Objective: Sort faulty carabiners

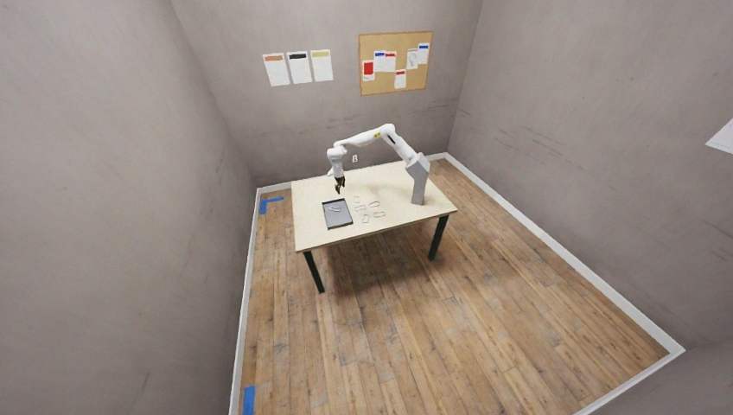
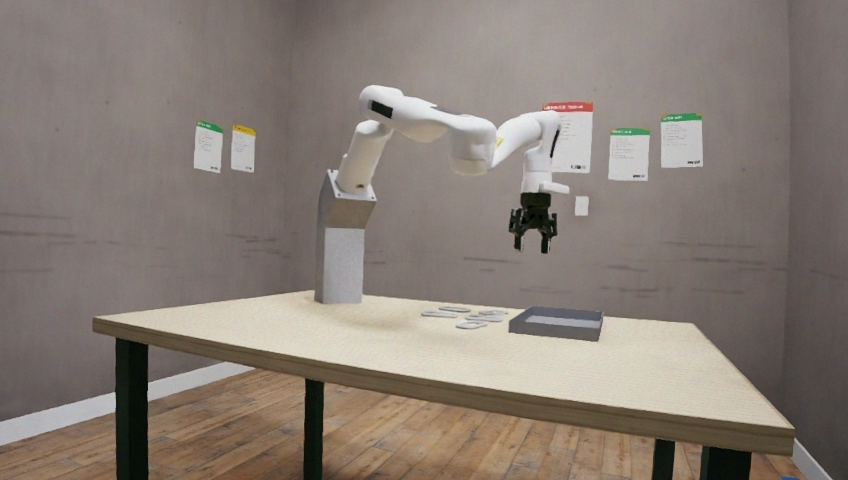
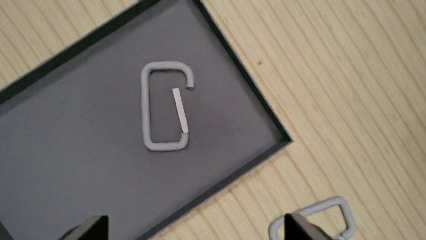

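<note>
My gripper (image 1: pixel 340 188) (image 2: pixel 532 249) (image 3: pixel 196 227) is open and empty, high above the table near the grey tray. The grey tray (image 1: pixel 339 220) (image 2: pixel 553 328) (image 3: pixel 75 130) holds one grey carabiner (image 1: pixel 334 207) (image 3: pixel 145 110). It lies flat; its light gate stands inward, with a gap at the hook. Several other carabiners lie on the table beside the tray, on the robot's base side. One of them (image 3: pixel 320 205) shows partly at the lower right of the wrist view, partly behind a finger; its gate cannot be made out. The gates of the others are too small to tell.
The tray's raised wall (image 3: pixel 245 171) stands between the carabiner inside and those outside. The robot's grey pedestal (image 1: pixel 419 182) (image 2: pixel 340 261) stands on the table (image 1: pixel 309 233) (image 2: pixel 386 362), beyond the loose carabiners. Some of these lie close together.
</note>
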Controlling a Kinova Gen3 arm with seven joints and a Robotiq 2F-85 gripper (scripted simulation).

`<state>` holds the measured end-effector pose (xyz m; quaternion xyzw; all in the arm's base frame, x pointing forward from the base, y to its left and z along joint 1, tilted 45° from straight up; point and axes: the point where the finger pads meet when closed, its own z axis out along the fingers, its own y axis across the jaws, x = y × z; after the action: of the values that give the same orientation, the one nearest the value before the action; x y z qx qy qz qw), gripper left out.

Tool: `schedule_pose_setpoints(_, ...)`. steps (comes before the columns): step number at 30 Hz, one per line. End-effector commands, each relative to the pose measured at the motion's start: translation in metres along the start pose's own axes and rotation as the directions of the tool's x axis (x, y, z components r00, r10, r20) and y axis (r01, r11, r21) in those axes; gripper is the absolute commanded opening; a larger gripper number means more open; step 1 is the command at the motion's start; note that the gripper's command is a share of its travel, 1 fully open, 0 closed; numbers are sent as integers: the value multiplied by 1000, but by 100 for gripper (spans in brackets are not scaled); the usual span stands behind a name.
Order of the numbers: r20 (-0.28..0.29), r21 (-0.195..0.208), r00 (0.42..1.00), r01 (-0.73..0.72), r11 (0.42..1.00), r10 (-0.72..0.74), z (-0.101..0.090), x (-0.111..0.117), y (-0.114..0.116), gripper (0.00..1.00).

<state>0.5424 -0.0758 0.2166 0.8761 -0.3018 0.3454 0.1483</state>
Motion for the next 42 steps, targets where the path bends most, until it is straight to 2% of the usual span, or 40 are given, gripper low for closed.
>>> schedule_pose_setpoints(1,-12,14,1000,17,1000,-17,-18,-16,0,100)
schedule_pose_setpoints(10,-12,14,1000,17,1000,-17,-18,-16,0,100)
schedule_pose_setpoints(11,-10,12,1000,14,1000,-14,-48,-54,12,100)
schedule_pose_setpoints(27,-10,12,1000,14,1000,-14,-48,-54,12,100)
schedule_pose_setpoints(28,-8,8,1000,11,1000,-11,-77,-92,23,100)
schedule_pose_setpoints(42,-8,8,1000,11,1000,-11,-77,-92,23,100)
